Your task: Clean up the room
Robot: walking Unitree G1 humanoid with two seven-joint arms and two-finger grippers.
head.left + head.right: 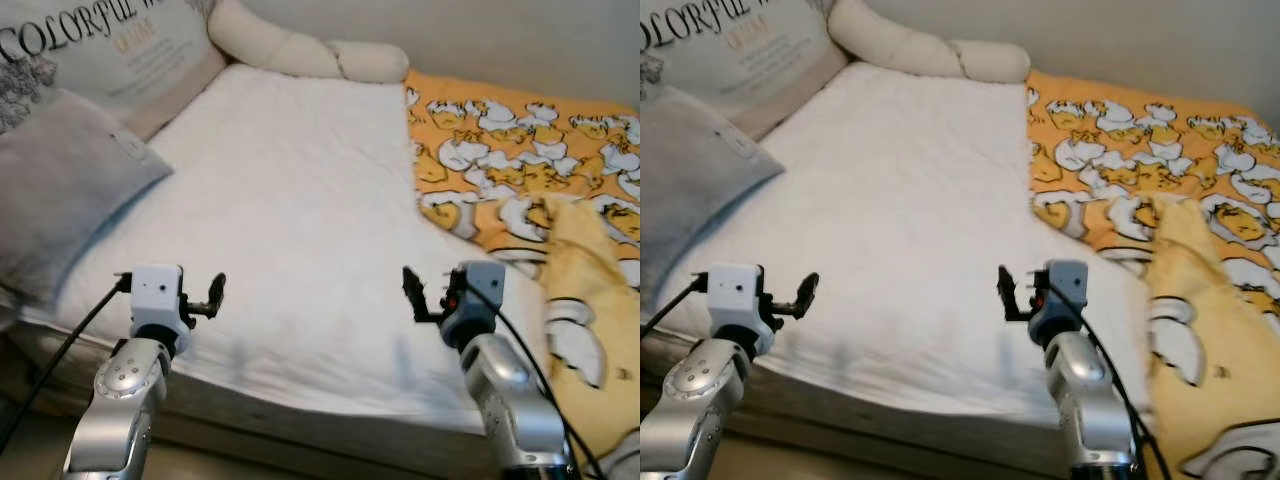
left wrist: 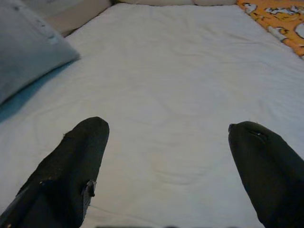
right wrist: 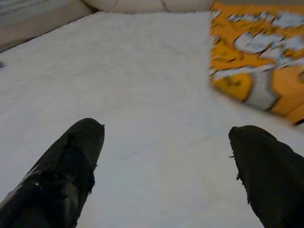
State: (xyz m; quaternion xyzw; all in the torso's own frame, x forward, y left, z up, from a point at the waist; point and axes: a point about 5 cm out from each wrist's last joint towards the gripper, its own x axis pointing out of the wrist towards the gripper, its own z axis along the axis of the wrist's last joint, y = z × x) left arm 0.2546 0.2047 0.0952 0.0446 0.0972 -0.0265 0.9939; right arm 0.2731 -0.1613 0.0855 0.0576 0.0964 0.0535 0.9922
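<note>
- The left gripper [image 1: 214,296] hangs low above the near edge of the bed, fingers spread wide apart and grasping nothing.
- The right gripper [image 1: 412,294] hangs level with it, well apart to its right, fingers likewise released and empty.
- The white sheet [image 1: 290,230] stretches ahead of both grippers and under them; in the wrist views each pair of black fingers [image 2: 71,171] frames bare sheet.
- The orange duck-print blanket [image 1: 530,170] lies ahead and to the right of the right gripper, covering the far right part of the bed; its turned-back pale yellow underside [image 1: 585,300] lies just right of that gripper's wrist.
- A grey pillow [image 1: 60,190] rests ahead and to the left of the left gripper.
- A lettered cushion [image 1: 110,45] stands behind the pillow, farther away.
- A cream bolster [image 1: 300,50] lies at the far end of the sheet, well beyond both grippers.
</note>
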